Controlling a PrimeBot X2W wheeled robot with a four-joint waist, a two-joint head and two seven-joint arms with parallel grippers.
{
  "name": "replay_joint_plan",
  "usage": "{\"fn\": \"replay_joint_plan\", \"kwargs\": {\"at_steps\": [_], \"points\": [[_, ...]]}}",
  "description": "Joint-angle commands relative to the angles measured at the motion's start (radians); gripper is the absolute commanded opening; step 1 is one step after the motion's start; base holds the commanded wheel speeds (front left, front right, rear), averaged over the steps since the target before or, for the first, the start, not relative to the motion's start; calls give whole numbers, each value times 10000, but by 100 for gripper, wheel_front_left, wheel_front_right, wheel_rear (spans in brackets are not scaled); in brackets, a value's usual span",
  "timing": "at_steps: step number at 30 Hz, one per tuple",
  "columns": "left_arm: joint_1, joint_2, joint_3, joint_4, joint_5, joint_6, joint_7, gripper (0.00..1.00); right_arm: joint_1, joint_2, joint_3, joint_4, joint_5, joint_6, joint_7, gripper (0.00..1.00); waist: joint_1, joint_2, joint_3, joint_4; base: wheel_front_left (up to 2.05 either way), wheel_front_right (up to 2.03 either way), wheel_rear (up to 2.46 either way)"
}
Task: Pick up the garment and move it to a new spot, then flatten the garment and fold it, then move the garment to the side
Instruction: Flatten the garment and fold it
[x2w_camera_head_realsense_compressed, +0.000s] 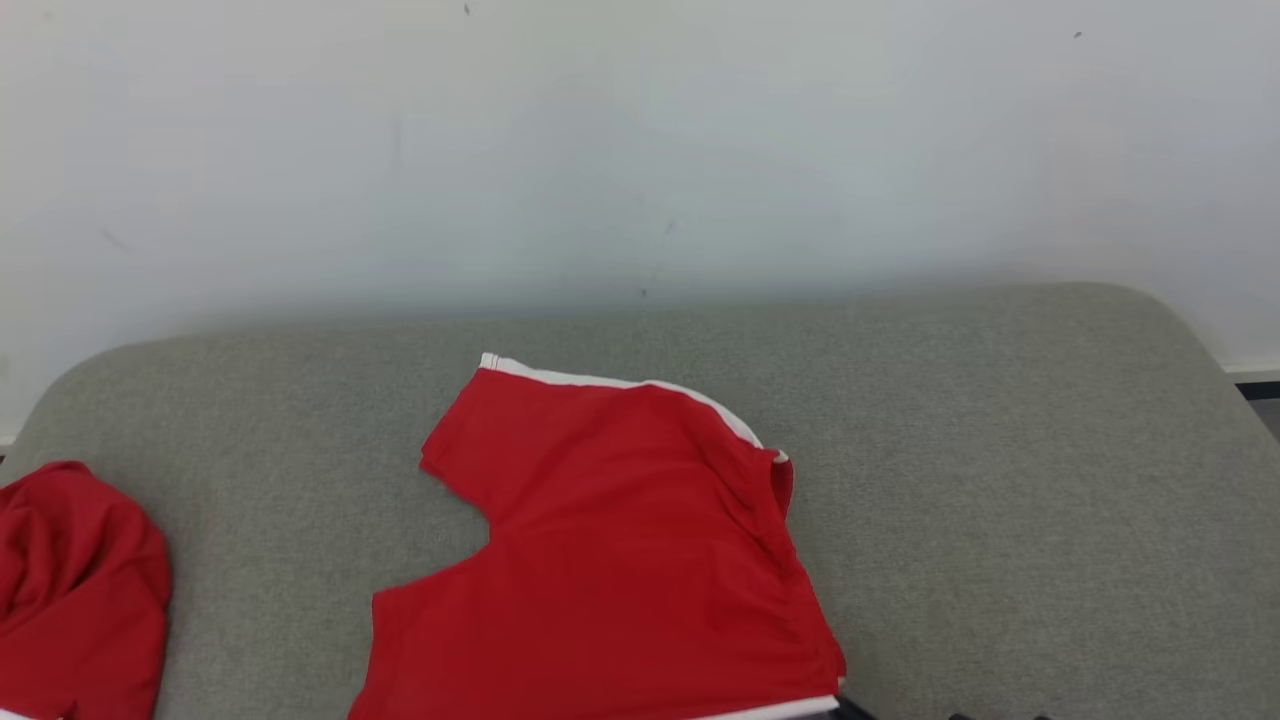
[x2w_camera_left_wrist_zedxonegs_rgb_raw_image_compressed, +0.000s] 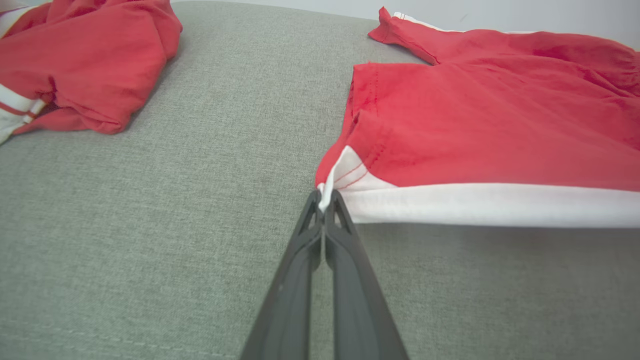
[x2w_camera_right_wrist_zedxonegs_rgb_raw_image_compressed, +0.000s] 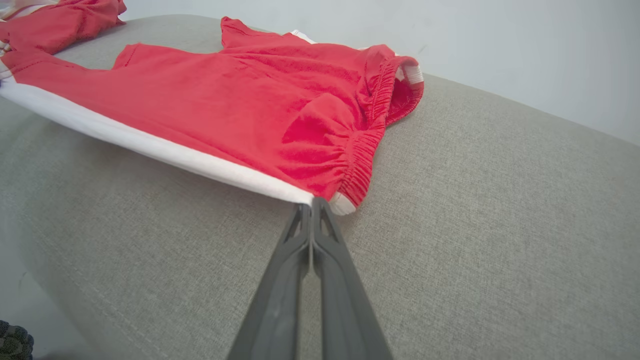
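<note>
Both near corners held | red shorts (x2w_camera_head_realsense_compressed: 610, 540) lie mid-cushion | left gripper (x2w_camera_left_wrist_zedxonegs_rgb_raw_image_compressed: 324, 197) pinches the white-stripe hem corner, right gripper (x2w_camera_right_wrist_zedxonegs_rgb_raw_image_compressed: 312, 202) pinches the waistband corner | thin, floppy, light I'd guess, so corners look best to grab | grey woven cushion (x2w_camera_head_realsense_compressed: 1000, 450), pale wall (x2w_camera_head_realsense_compressed: 640, 150) behind, second red garment (x2w_camera_head_realsense_compressed: 70, 580) off left

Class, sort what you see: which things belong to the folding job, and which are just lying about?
Part of the job:
red shorts
left gripper, jaws shut on their leg-hem corner
right gripper, jaws shut on their waistband corner

Lying about:
crumpled red garment, apart at the left
</note>
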Motion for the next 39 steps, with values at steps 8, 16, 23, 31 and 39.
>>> {"fn": "replay_joint_plan", "kwargs": {"at_steps": [8, 16, 23, 31, 39], "points": [[202, 110, -116, -520, 27, 136, -29, 0, 272, -135, -277, -236, 11, -48, -3, 0, 3, 2, 36, -70, 0, 0, 0], [-1634, 335, -251, -916, 944, -252, -29, 0, -799, 225, -1017, -692, -423, -45, -3, 0, 3, 2, 826, -16, 0, 0, 0], [-3911, 1129, -757, -664, 1628, -516, -29, 0, -2328, 407, -1229, -764, -552, -40, -3, 0, 3, 2, 2000, -122, 0, 0, 0], [-6501, 1946, -1482, 289, 2091, -630, -29, 0, -4113, 602, -1137, -455, -561, -40, -3, 0, 3, 2, 3378, -303, 0, 0, 0], [-9144, 2453, -2617, 1602, 2189, -685, -29, 0, -5737, 559, -1101, -48, -215, -40, -3, 0, 3, 2, 4734, -471, 0, 0, 0]]}}
